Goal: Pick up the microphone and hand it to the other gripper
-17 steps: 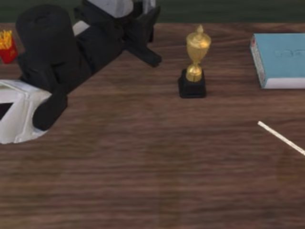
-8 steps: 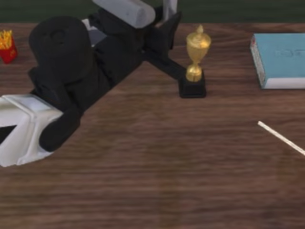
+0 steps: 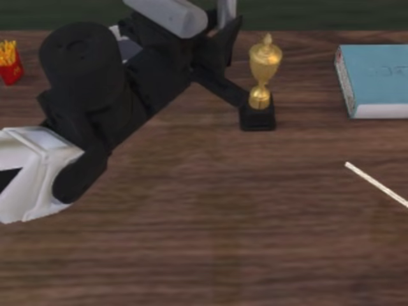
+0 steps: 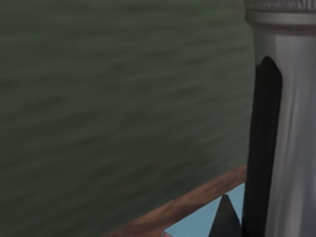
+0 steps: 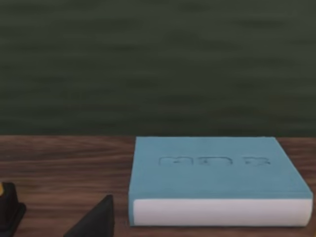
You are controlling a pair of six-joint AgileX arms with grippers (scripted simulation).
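Observation:
My left gripper is at the table's far edge, just left of the gold trophy, and is shut on the microphone. The microphone's silver-grey end sticks out past the jaws at the top view's upper edge. In the left wrist view the microphone stands very close, a grey shaft with a black strip and mesh on top, and one black fingertip lies against it. A dark bar slants from the gripper to the trophy's base. My right gripper is outside the top view and open, facing the blue book.
A blue book lies at the far right, also in the right wrist view. A thin white stick lies at the right edge. A red fries box sits far left. The left arm's black body covers the table's left.
Since one second ago my left arm has swung right toward the trophy, carrying the microphone. Over the last half second nothing has moved.

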